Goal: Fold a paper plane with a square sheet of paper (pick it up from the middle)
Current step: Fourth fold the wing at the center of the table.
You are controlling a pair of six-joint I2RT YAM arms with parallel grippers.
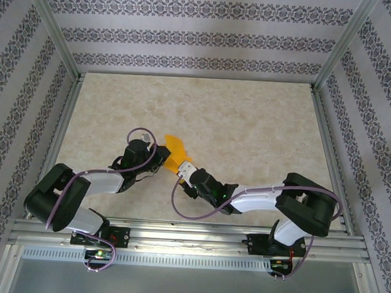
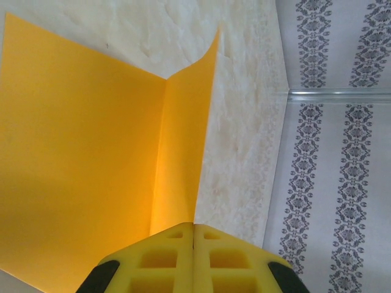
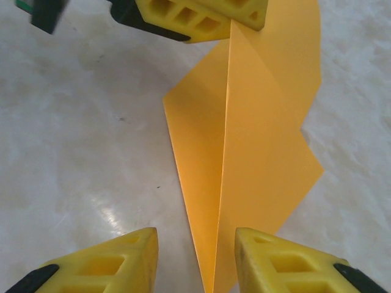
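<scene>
Presently the thin, bright orange creased paper sheet (image 3: 263,140) sits mid-surface (image 3: 79,152), clamped in the left end effector (image 2: 193,244). Its crease runs straight between the nearer right end effector's (image 3: 195,247) parted jaws.

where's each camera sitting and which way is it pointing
Top external: above and behind both arms, looking down on the table; left gripper and right gripper meet at the paper.
Left wrist: looks along its shut fingers, pinching the paper, towards the wall.
Right wrist: looks down between its open fingers at the paper's crease.
Shared: it also shows the left gripper.
</scene>
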